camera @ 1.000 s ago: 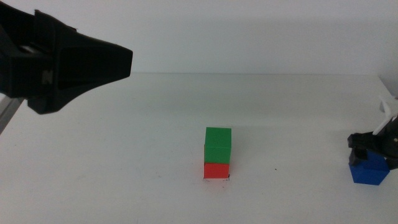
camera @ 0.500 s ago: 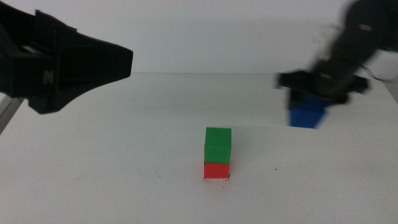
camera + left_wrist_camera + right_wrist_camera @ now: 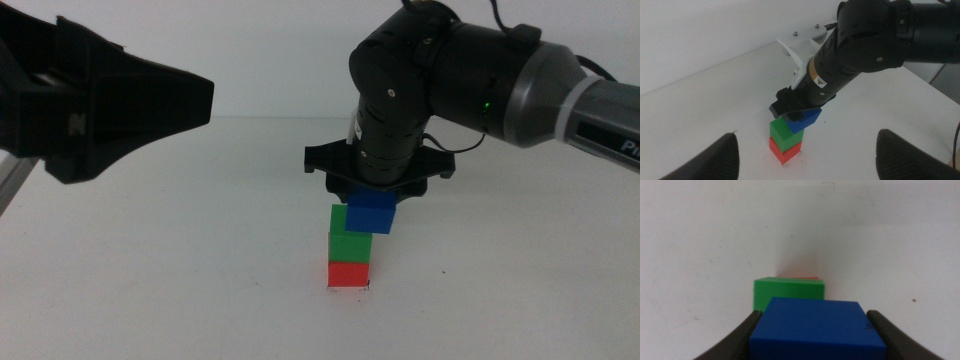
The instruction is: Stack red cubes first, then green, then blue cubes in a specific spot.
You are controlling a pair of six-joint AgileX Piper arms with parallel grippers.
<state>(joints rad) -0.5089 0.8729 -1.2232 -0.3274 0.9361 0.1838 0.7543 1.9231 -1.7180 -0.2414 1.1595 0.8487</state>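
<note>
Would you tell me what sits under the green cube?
The red cube sits directly under the green cube. The marked spot beneath is covered. The right gripper holds the blue cube just above; the left gripper waits aside.

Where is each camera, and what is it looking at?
Middle view: looks forward and down over the white table; left gripper looms near, right gripper holds the blue cube over the green cube and red cube.
Left wrist view: looks from the side at the stack and right arm; its open jaws show.
Right wrist view: looks past its jaws clamping the blue cube.
All three share the cubes.
</note>
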